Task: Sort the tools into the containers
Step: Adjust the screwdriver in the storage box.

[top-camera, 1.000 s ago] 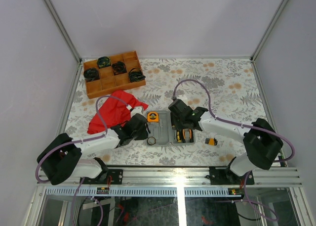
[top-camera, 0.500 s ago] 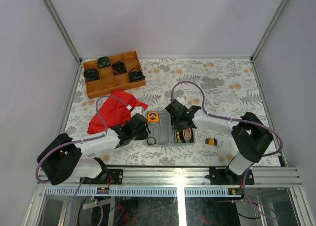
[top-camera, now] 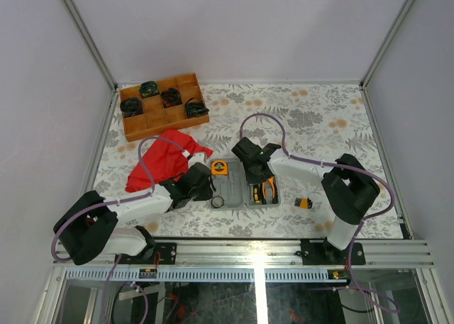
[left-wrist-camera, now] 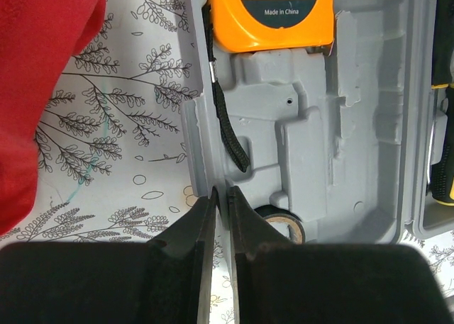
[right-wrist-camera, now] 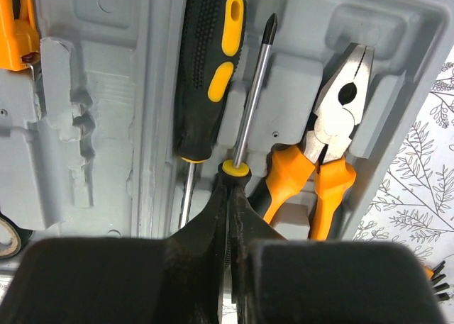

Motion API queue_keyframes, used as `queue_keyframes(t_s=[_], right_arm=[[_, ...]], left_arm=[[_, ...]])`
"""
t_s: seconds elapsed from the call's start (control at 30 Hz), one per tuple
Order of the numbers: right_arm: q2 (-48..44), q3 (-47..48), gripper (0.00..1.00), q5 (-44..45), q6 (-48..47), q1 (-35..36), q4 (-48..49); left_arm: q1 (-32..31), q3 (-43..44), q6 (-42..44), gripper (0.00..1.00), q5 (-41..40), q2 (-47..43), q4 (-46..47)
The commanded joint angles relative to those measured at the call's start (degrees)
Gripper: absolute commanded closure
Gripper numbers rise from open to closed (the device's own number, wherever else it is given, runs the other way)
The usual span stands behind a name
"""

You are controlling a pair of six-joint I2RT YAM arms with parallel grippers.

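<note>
R end effector [right-wrist-camera: 228,181] is shut tight, tips on a screwdriver [right-wrist-camera: 250,97] lying in the grey case [right-wrist-camera: 92,125]. L end effector [left-wrist-camera: 221,196] pinches the case edge. Next, prob. lift off, fold grey case shut.

White arm links [top-camera: 135,205], bulky black joints [top-camera: 84,228], looping purple cables [top-camera: 261,116], black left end effector [left-wrist-camera: 221,196], black right end effector [right-wrist-camera: 228,182]
</note>
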Motion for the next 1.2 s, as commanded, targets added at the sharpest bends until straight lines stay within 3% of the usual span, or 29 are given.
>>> queue_keyframes(t_s=[0.0,0.47,0.87,1.0,1.17], right_arm=[[13.2,-5.1,1.00,-11.1,0.6,-0.4,7.4],[34.0,-13.6,1.00,-24.7,5.2,0.6,24.5],[51.1,-11.4,1.00,-29.9,9.7,6.6,31.7],[49.1,-14.2,1.00,-29.5,9.7,7.2,32.4],[36.2,-20.2,1.00,-25.3,8.9,7.1,28.8]], left_arm=[[-0.6,0.9,1.7,1.00,2.9,1.9,2.9],[-1.1,2.0,1.3,1.00,6.1,6.0,6.1],[-1.8,4.9,-0.2,1.00,7.1,8.9,10.4],[-1.7,4.5,-0.3,1.00,6.8,9.2,11.5],[-1.7,3.9,0.2,1.00,4.9,7.8,10.2]])
